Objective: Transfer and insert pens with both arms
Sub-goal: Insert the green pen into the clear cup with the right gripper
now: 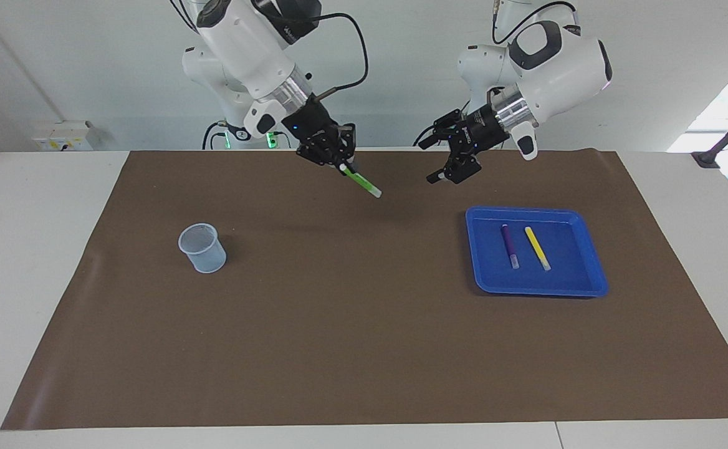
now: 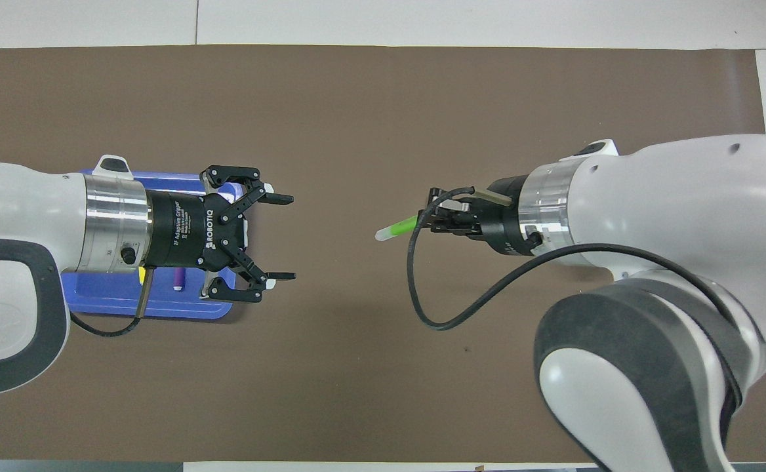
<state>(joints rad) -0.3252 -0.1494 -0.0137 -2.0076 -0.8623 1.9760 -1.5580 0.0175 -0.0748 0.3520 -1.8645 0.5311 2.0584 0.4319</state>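
Observation:
My right gripper (image 1: 342,163) (image 2: 430,223) is shut on the green pen (image 1: 360,182) (image 2: 396,229), which slants down over the brown mat with its pale end free. Nothing is between the wide open fingers of my left gripper (image 1: 427,162) (image 2: 288,237), which hangs over the mat beside the blue tray (image 1: 582,288) (image 2: 107,298). The purple pen (image 1: 509,245) (image 2: 178,283) and the yellow pen (image 1: 536,247) (image 2: 141,276) lie side by side in that tray; in the overhead view my left wrist covers most of them.
A clear plastic cup (image 1: 202,247) stands upright on the mat toward the right arm's end; the right arm hides it in the overhead view. My own two white arms (image 1: 239,118) stand at the robots' edge of the table.

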